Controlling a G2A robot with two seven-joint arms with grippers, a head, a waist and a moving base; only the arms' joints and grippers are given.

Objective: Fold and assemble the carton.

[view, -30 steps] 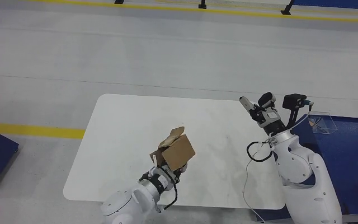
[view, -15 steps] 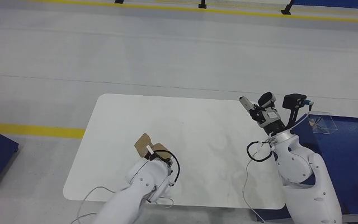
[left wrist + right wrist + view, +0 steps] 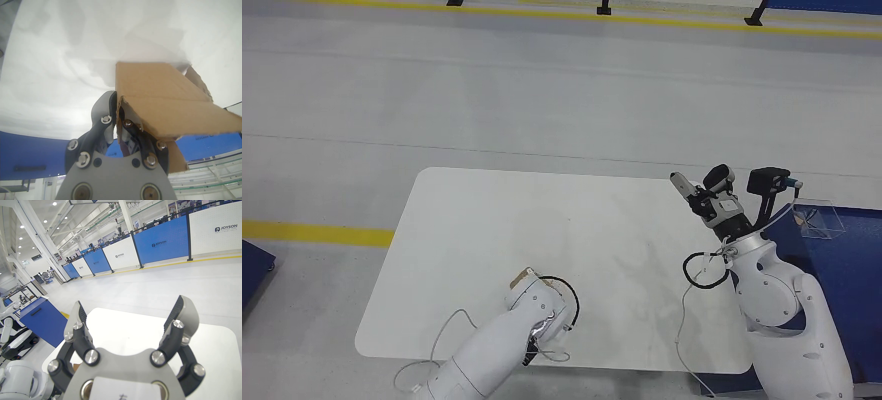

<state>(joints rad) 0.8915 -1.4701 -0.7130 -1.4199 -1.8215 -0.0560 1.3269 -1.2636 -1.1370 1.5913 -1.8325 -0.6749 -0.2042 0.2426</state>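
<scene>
Left tool (image 3: 116, 106), closed on the ragged edge of one wall of the brown carton (image 3: 162, 106): one finger lies against the outside of the cardboard and the other inside it, so the wall is pinched between the pads. From this grip the carton extends away from the tool as a partly erected box, two of its panels meeting at a crease. One loose flap (image 3: 176, 157) sits beside the tool's linkage and a torn-edged flap (image 3: 198, 83) at the far end. In the top view the left arm (image 3: 527, 320) bends over the near edge of the white worktop (image 3: 492, 220). There the carton appears as a small tan sliver at the wrist, over the worktop's near part and left of its middle. Whether it rests on the surface or is held just above it cannot be settled from these views. Right tool (image 3: 130, 303), fingers spread wide with nothing between them, raised near the worktop's far right corner and well apart from the carton. Beyond the worktop: pale floor (image 3: 542, 80) with a yellow line (image 3: 312, 235), a blue cabinet (image 3: 43, 321), and a row of blue and white partition panels (image 3: 160, 243).
</scene>
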